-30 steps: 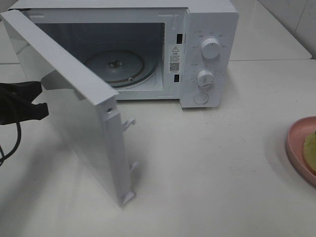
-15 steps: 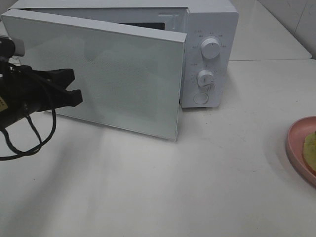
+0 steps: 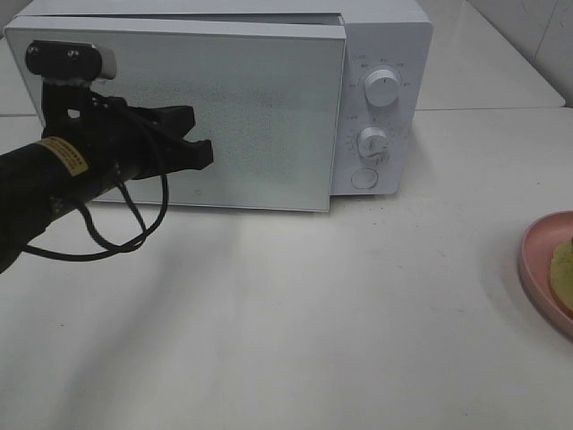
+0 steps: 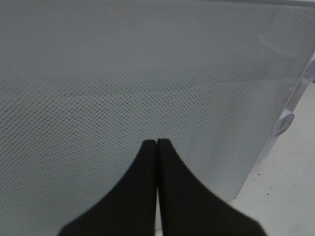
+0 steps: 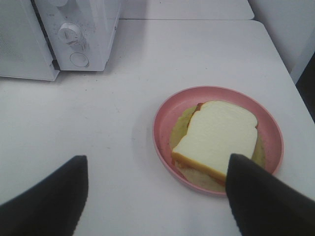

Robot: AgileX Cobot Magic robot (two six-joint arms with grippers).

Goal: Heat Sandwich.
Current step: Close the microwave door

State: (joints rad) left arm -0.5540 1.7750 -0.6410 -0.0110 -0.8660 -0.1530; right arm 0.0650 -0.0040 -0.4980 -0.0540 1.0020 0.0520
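Observation:
The sandwich [image 5: 216, 137], white bread with a tan crust over a pale green filling, lies on a pink round plate [image 5: 162, 123]. The plate [image 3: 537, 269] sits at the table's right edge. My right gripper [image 5: 156, 158] hangs open above the table just short of the plate, with nothing between its fingers. The white microwave [image 3: 385, 36] stands at the back, and its door [image 3: 260, 107] is swung almost flush with the front. My left gripper [image 3: 204, 152] is shut, and its fingertips [image 4: 150, 147] rest against the dotted door [image 4: 147, 73] panel.
Two knobs [image 3: 383, 88] [image 3: 372, 141] and a round button [image 3: 363, 178] sit on the microwave's right panel. A loose black cable [image 3: 116, 237] hangs from the left arm over the table. White wall tiles stand at the back right.
The microwave door has swung from wide open to nearly closed. My shut left gripper has travelled right and back with it, staying against the door. The plate has not moved.

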